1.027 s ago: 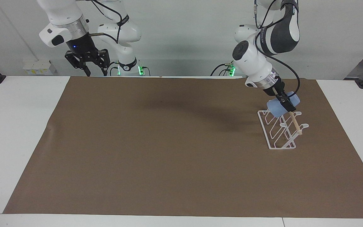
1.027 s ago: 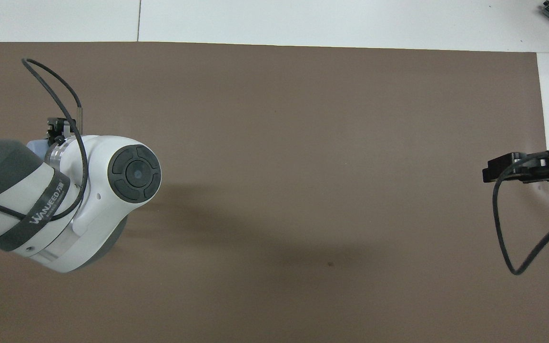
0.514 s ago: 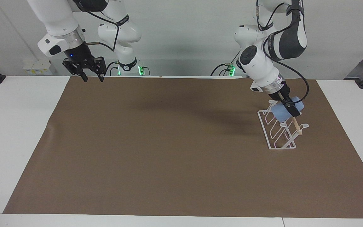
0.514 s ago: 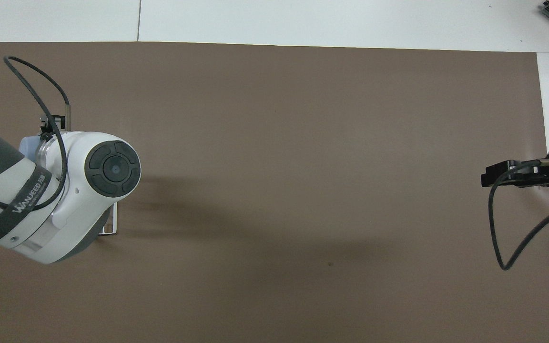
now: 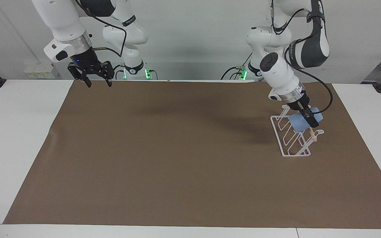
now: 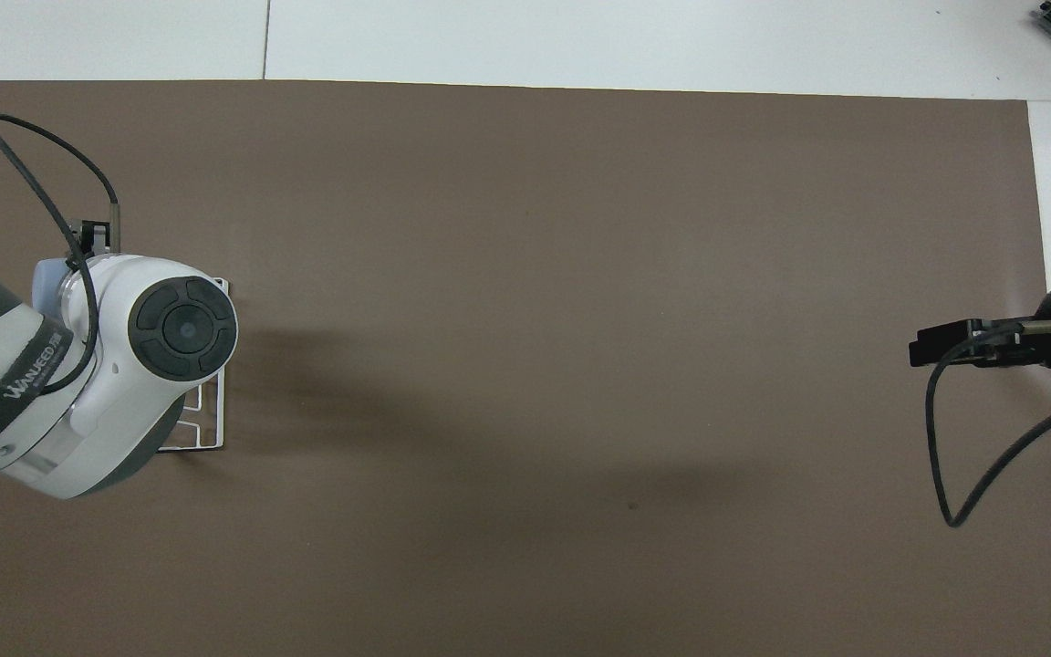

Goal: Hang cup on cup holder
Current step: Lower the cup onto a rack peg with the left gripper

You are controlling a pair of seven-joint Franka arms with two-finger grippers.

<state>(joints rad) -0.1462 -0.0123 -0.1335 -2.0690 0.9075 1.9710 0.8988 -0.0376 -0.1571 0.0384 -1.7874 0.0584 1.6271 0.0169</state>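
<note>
The light blue cup (image 5: 300,121) is gripped by the left hand (image 5: 309,119), its fingers closed on the cup's wall, and is held tilted over the end of the white wire cup holder (image 5: 291,138) nearer to the robots, just above the wooden dowel (image 5: 312,134). The holder stands on the brown mat (image 5: 177,158) toward the left arm's end of the surface. The cup is judged not yet seated on a prong. If the grip is released too soon, the cup could slide off the slanted loop and roll away. If it is pushed down off line, the light rack could be shoved or tipped. The right hand (image 5: 98,82) waits with fingers apart, empty, over the mat's edge by its own base.
</note>
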